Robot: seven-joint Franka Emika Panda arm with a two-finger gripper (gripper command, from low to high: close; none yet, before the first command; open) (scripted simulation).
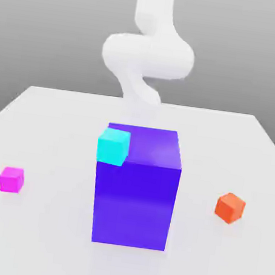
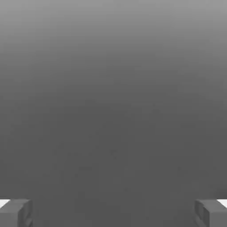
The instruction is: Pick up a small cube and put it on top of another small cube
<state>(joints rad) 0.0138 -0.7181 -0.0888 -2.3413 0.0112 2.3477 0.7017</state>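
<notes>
Your white table (image 1: 225,136) carries the whole layout, with bare surface around the two cubes standing at either side, so you should have room to come down over each. The Panda arm (image 1: 147,56) stands at the far side and rises out of view from the table behind the big purple-blue block (image 1: 134,207). That block stands upright between the side cubes, probably as an obstacle for you to route around or over. Your two-finger gripper (image 2: 113,213) has its jaws spread wide with nothing between them, which suits an approach to a cube rather than a carry.

The cyan cube (image 1: 112,146) sits at the block's near top edge, toward the exterior view's left, seemingly overhanging the corner; you can't tell from here how much of its base is supported. The orange cube (image 1: 230,208) stands on the table at the exterior view's right, turned so a corner faces the camera. Either could be your stacking base, though orange looks the steadier choice.

Your pick, the magenta-pink cube (image 1: 12,179), rests flat on the table at the exterior view's left, well apart from the block. Relative to the claw, it lies off to that side and, judging by the arm, nearer the exterior camera. You'd need to travel sideways and forward past the block, staying high enough to spare the cyan cube, before lowering.
</notes>
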